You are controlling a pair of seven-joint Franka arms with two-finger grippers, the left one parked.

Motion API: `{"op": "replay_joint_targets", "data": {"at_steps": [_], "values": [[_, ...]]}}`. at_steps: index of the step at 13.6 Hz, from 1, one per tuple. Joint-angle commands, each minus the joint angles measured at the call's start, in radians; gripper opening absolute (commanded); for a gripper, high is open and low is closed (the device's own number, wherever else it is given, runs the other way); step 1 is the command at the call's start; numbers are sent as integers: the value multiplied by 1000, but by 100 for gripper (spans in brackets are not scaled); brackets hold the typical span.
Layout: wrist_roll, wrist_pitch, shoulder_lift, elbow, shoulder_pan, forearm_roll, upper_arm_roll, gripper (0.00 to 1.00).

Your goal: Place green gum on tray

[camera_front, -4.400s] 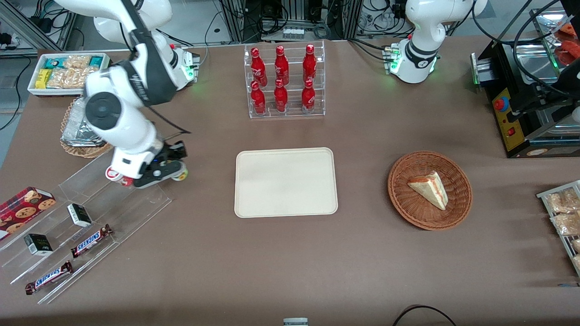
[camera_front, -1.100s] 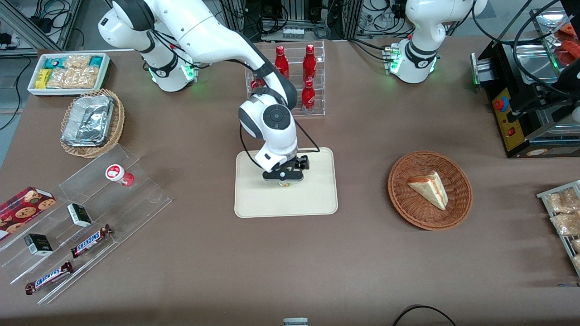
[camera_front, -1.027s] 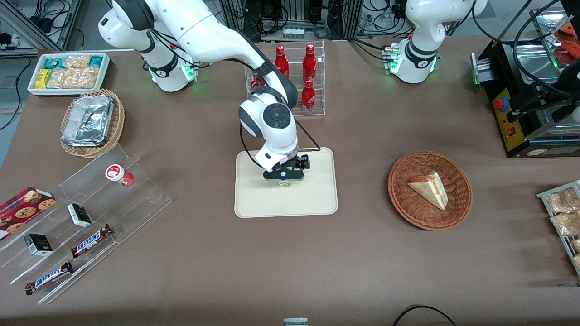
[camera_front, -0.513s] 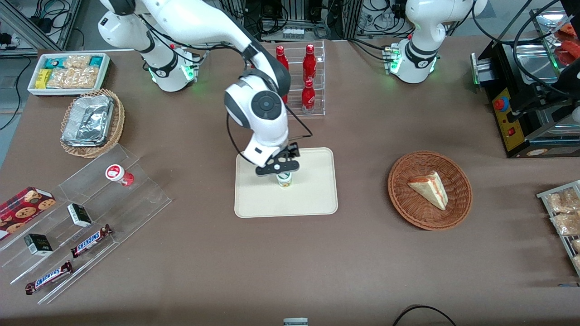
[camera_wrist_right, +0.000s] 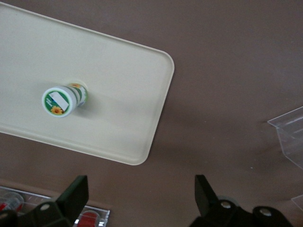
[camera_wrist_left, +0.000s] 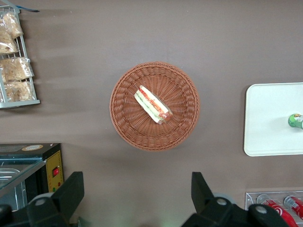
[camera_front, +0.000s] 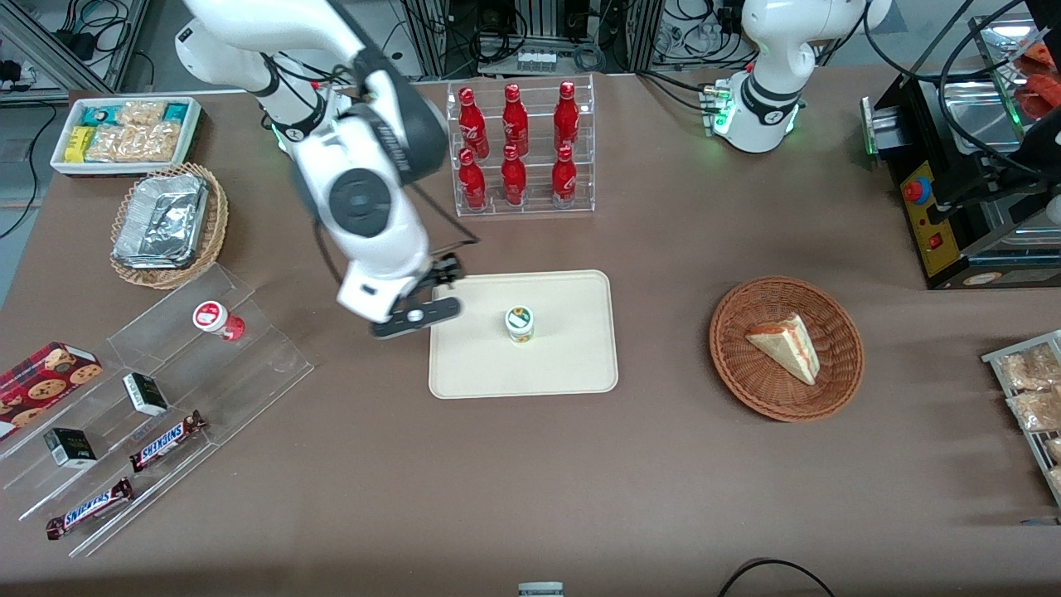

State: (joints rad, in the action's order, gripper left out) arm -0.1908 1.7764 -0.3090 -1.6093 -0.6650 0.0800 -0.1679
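The green gum (camera_front: 520, 323) stands upright on the cream tray (camera_front: 572, 365), near its middle, free of any grip. It also shows in the right wrist view as a white-and-green lid (camera_wrist_right: 60, 100) on the tray (camera_wrist_right: 128, 94), and in the left wrist view (camera_wrist_left: 295, 121). My gripper (camera_front: 414, 317) hangs raised above the tray's edge toward the working arm's end, well apart from the gum. Its fingers (camera_wrist_right: 75, 191) stand wide apart with nothing between them: open.
A clear rack of red bottles (camera_front: 518, 149) stands farther from the camera than the tray. A red-lidded bottle (camera_front: 217, 319) sits on the clear stepped shelf (camera_front: 166, 398) with snack bars. A wicker basket with a sandwich (camera_front: 786, 348) lies toward the parked arm's end.
My gripper let go of the green gum on the tray, rose and swung away toward the working arm's end. The gum stays upright where it was set.
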Motion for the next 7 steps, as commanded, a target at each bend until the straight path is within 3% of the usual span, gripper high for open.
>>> {"op": "replay_joint_targets", "data": {"at_steps": [1,7], "values": [[111,-58,42,-1,77,11,7,100],[328,-64,112,-23,313,14,57,100]]}}
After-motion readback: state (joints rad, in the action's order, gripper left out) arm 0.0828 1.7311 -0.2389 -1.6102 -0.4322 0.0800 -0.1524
